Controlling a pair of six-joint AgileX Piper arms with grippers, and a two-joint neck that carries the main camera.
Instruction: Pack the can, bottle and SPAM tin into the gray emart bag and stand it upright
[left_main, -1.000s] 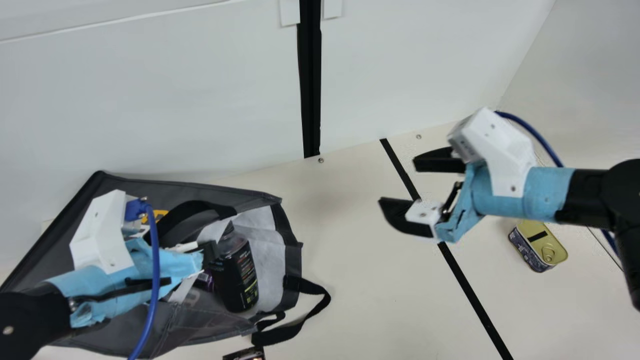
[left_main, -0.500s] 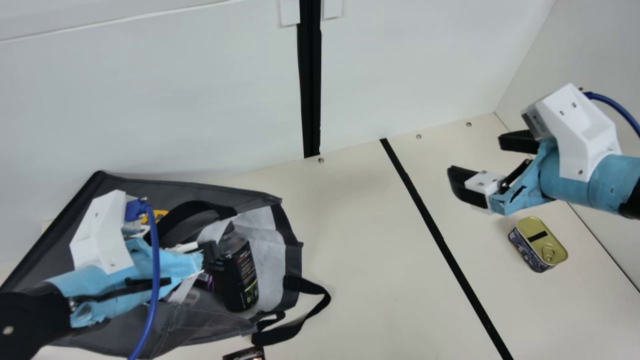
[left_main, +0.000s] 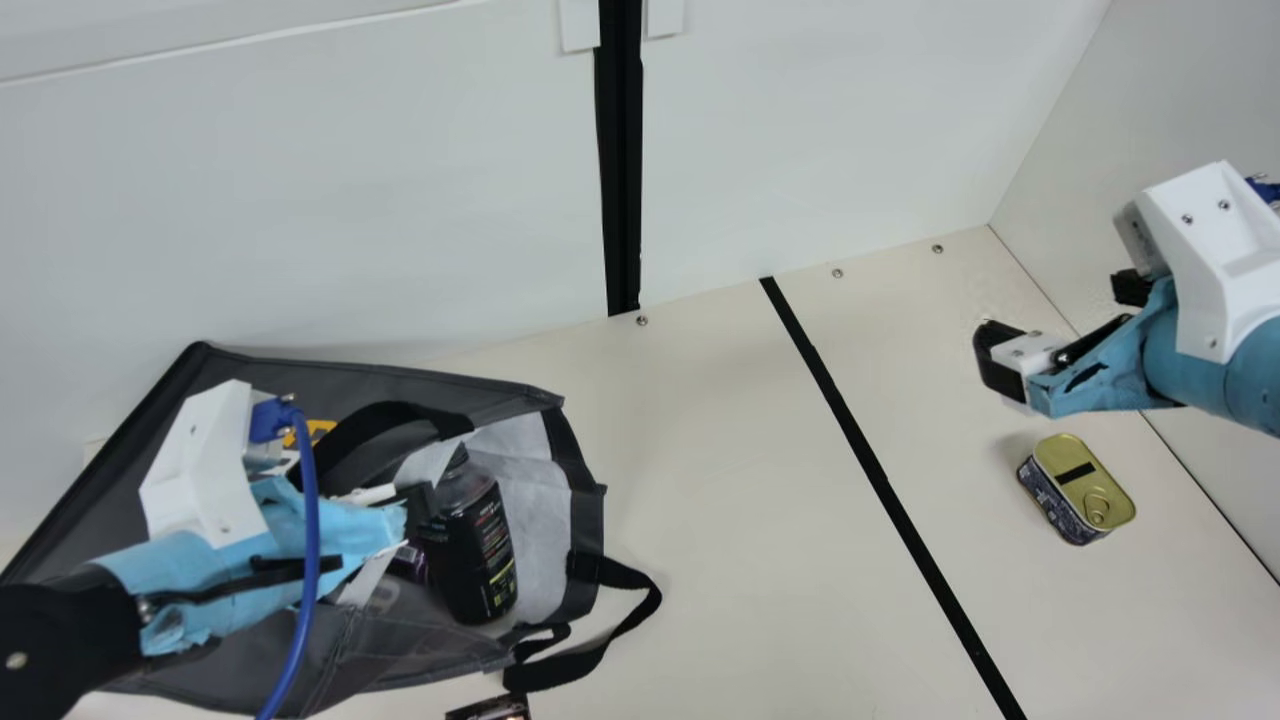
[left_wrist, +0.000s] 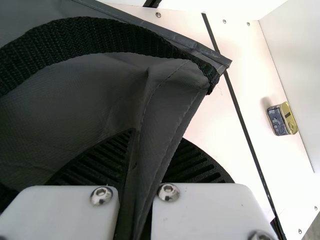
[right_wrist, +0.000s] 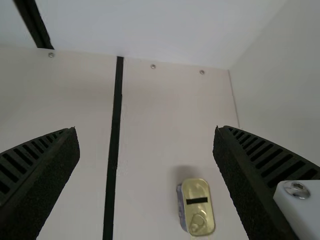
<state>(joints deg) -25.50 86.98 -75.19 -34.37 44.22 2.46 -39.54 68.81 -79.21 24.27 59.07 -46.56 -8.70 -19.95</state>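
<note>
The tin (left_main: 1085, 490) sits gold lid up near the desk's (left_main: 700, 500) right edge. The right claw (left_main: 1055, 312) is above the desk, farther back than the tin, its fingers wide apart. A black strip (left_main: 870, 455) crosses the desk between the tin and the bag (left_main: 430, 650), which lies toward the left end with the bottle (left_main: 478, 560) in its mouth. The left claw (left_main: 422, 500) is clamped on the bag's cloth. White walls rise behind and at the right, the back one (left_main: 300, 200) split by a black post (left_main: 620, 180).
</note>
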